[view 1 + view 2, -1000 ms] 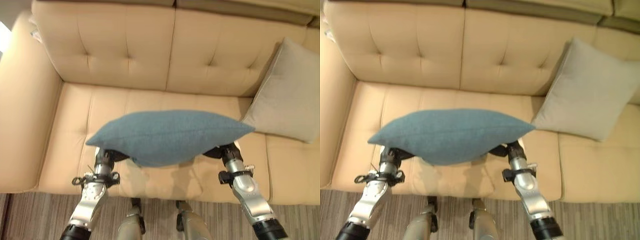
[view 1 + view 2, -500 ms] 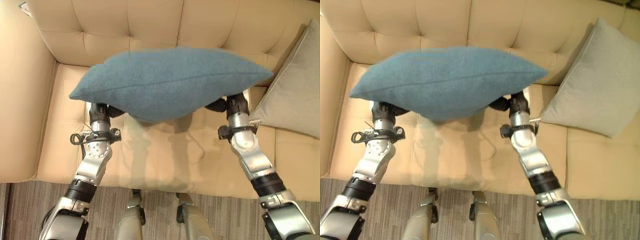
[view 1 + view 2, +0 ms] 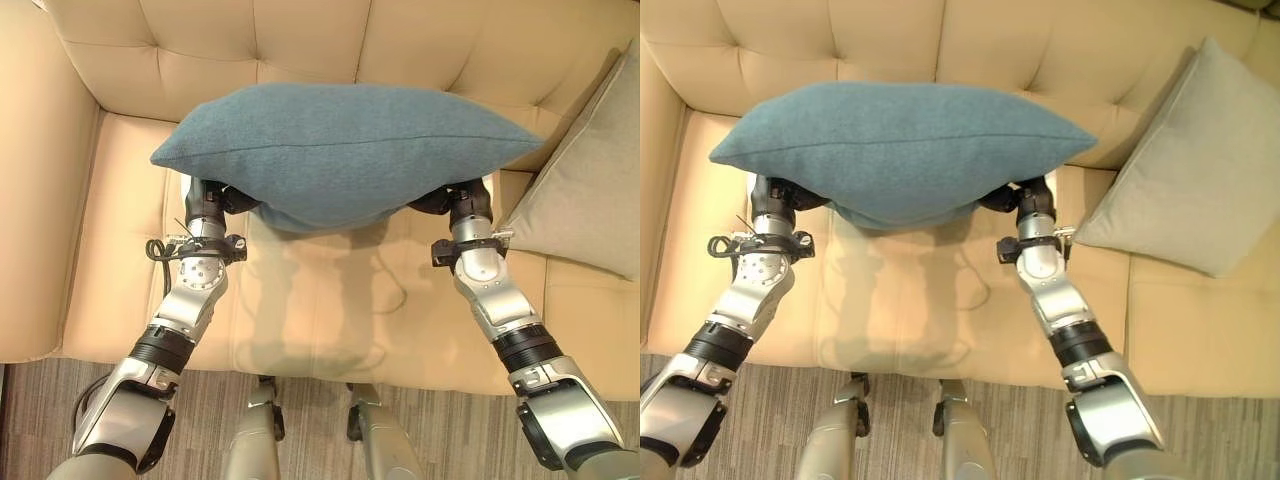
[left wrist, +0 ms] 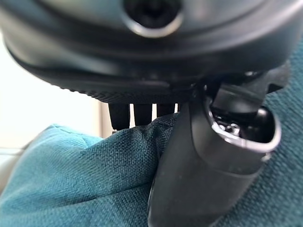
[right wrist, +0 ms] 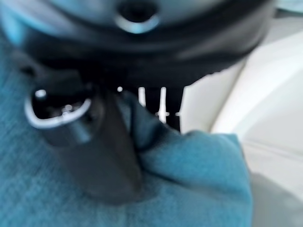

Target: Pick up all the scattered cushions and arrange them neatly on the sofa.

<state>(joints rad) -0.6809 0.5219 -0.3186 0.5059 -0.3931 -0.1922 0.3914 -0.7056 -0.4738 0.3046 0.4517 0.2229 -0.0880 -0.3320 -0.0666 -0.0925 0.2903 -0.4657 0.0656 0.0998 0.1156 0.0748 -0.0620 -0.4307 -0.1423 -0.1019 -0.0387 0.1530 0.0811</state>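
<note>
Left eye view: both hands, left hand [image 4: 199, 156] and right hand [image 5: 90, 146], pinch the teal cushion [image 3: 340, 150] over the sofa [image 3: 300, 310]; uneven release could tip it off.

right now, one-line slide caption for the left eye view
Both arms hold a blue cushion above the beige sofa seat, a grey cushion propped at its right.

Matt woven-cloth blue cushion [image 3: 340, 150]

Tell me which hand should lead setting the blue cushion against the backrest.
Neither: the left hand and right hand each pinch one end of the blue cushion, level above the seat. Move both together.
</note>
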